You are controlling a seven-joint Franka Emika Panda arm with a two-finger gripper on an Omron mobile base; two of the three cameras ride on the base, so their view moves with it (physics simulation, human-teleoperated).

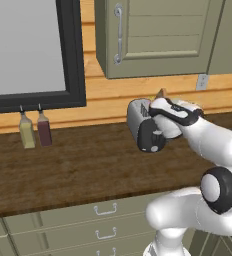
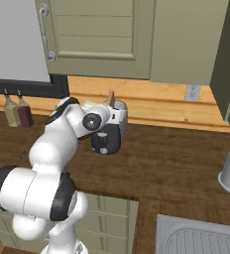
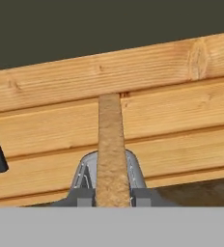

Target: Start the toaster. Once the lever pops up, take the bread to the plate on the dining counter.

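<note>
Fingers (image 3: pixel 85 181) pinching the bread (image 3: pixel 110 149) edge-on, one pad flat on each face, slice standing upright between them and rising well past the tips. Gripper (image 3: pixel 110 198) pointed at the wooden wall boards.

Toaster (image 1: pixel 138 120) directly beneath and beside the fingers, on the worktop (image 1: pixel 73 165), mostly hidden by the wrist. Bread top corner (image 2: pixel 111 95) showing just above the hand. Whether the slice has cleared the slot: cannot tell. Lever hidden.

Step in hand, as judged: lifting the slice out for carrying to the plate.

- Lift straight up along the slot until the lower edge is clear; avoid sideways pull, which could tip the toaster.
- Hold pinch pressure steady; thin slice, likely to pivot or slip if loosened.
- Keep the slice upright while swinging away from the wall and cabinet (image 1: pixel 158 35) above.

Containers: two bottles (image 1: pixel 35 130) well off to one side of the fingers against the wall, one with yellowish contents, one with dark red contents. Toaster slot contents hidden.
</note>
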